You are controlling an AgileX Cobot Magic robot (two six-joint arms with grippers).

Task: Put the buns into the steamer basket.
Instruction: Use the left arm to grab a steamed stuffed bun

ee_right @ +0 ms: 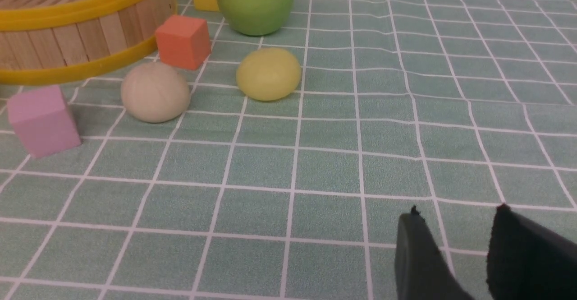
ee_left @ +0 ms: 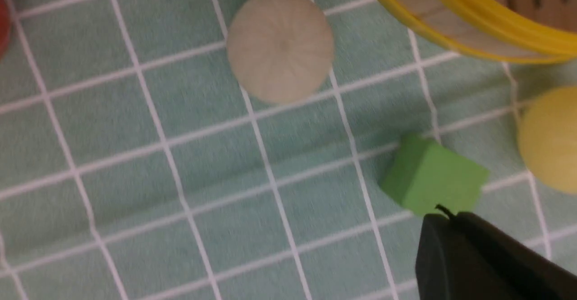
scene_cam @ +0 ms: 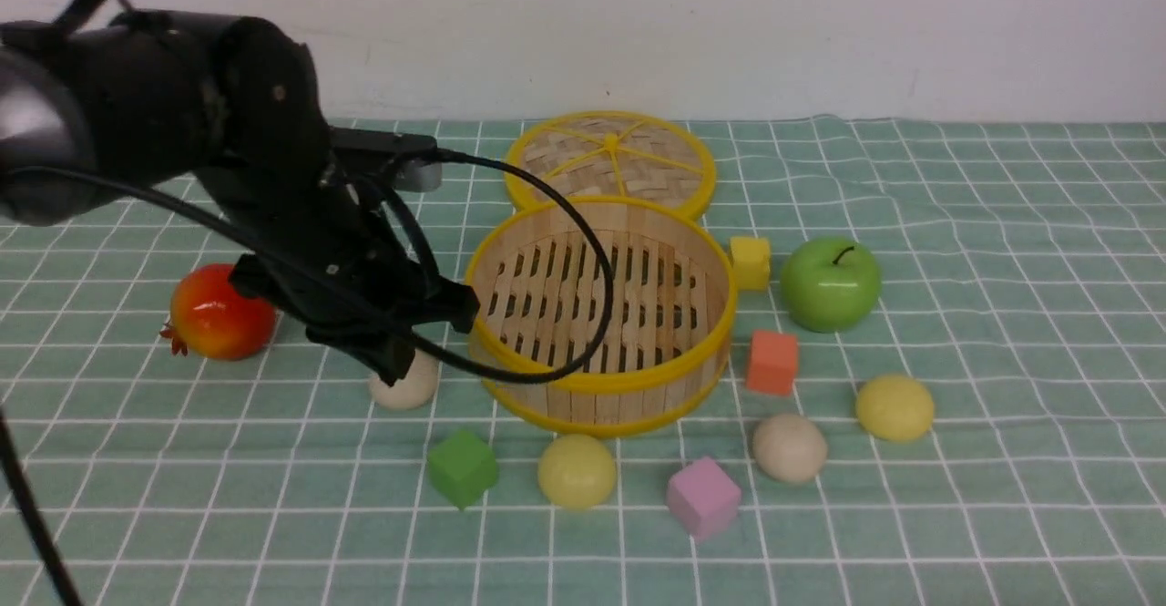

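**Step in hand: first pickup, no grasp made.** My left hand (scene_cam: 392, 364) hangs low over the near off-white bun (scene_cam: 407, 391), just left of the steamer basket (scene_cam: 597, 385). Its fingers look pressed together on nothing, and in the left wrist view the bun lies free of them.

**Next move, as I judge it:** part the fingers, straddle the bun, close gently and lift it over the rim.

My right hand (ee_right: 457, 212) rests with its fingers apart, holding nothing.

**Basket:** no bun inside. The front yellow bun (scene_cam: 577, 470), the far off-white bun (scene_cam: 789, 446) and the right yellow bun (scene_cam: 894, 407) also lie on the worktop (scene_cam: 1002, 314).
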